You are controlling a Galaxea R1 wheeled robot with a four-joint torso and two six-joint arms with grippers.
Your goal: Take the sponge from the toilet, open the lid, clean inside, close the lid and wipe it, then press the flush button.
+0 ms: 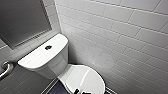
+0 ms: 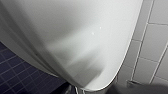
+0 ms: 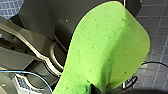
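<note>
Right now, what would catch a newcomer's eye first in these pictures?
The bright green sponge looms close in the right wrist view, against dark floor tiles. Next comes the glossy white toilet in the head view, beside a white-tiled wall, with the small dark flush button in the middle of its tank top.

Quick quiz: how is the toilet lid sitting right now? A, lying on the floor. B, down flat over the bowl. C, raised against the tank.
B: in the head view the toilet lid lies shut over the bowl, a smooth white oval in front of the tank, which has the flush button on top.
</note>
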